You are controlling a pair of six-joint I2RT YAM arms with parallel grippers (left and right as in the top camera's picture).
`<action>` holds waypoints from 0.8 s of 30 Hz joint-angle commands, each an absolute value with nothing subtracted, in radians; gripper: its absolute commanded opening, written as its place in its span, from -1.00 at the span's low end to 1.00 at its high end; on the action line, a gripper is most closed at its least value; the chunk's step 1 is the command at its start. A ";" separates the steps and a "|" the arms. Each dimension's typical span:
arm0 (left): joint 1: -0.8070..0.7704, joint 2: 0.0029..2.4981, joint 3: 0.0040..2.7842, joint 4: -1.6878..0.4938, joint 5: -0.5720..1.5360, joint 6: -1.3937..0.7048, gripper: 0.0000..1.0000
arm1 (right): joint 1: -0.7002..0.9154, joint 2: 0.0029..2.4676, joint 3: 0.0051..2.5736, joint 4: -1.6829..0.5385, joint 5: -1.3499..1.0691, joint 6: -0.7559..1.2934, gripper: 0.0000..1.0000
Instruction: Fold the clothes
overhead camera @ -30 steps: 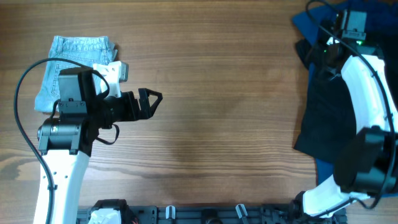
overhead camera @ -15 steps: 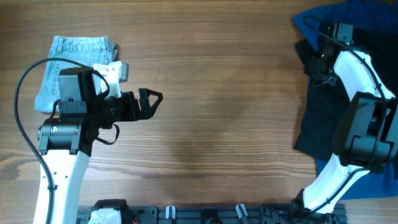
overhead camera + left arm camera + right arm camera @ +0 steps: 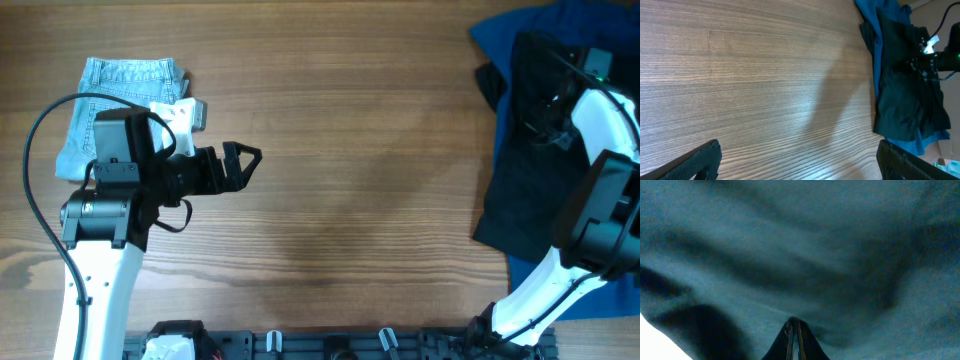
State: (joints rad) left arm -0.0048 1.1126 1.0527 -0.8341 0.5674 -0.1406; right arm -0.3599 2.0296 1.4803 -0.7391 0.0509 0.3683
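The black shorts [image 3: 525, 190] lie rumpled at the table's right edge, on top of a royal-blue garment [image 3: 497, 35]. My right gripper [image 3: 547, 118] is down on the upper part of the black shorts. In the right wrist view its jaws [image 3: 794, 322] are shut, with dark fabric [image 3: 800, 255] pinched at the tips and filling the view. Small light-blue denim shorts [image 3: 120, 85] lie folded at the far left. My left gripper [image 3: 245, 160] hovers open beside them over bare wood, with nothing between its fingers [image 3: 695, 160]. The black shorts [image 3: 905, 90] show at the right of the left wrist view.
The wooden table [image 3: 350, 150] stretches between the two arms. The left arm's black cable [image 3: 40, 120] loops over the denim shorts. A dark rail with clips [image 3: 330, 345] runs along the front edge.
My right gripper has come down and closed on the fabric of the black shorts. The left arm has not moved.
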 commanded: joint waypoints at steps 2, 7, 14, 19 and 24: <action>-0.009 1.099 1.072 -0.831 0.587 -0.146 1.00 | -0.360 2.033 1.480 -0.711 -0.138 0.258 -0.91; -0.009 1.099 1.072 -0.831 0.587 -0.146 1.00 | -0.358 2.033 1.480 -0.676 -0.268 0.203 0.02; -0.009 1.099 1.072 -0.831 0.587 -0.146 1.00 | -0.315 2.034 1.480 -0.674 -0.235 0.211 -0.01; -0.009 1.099 1.072 -0.831 0.587 -0.146 0.99 | -0.279 2.040 1.480 -0.717 -0.011 0.276 0.00; -0.009 1.099 1.072 -0.831 0.587 -0.146 0.99 | -0.279 2.045 1.480 -0.746 0.060 0.325 -0.72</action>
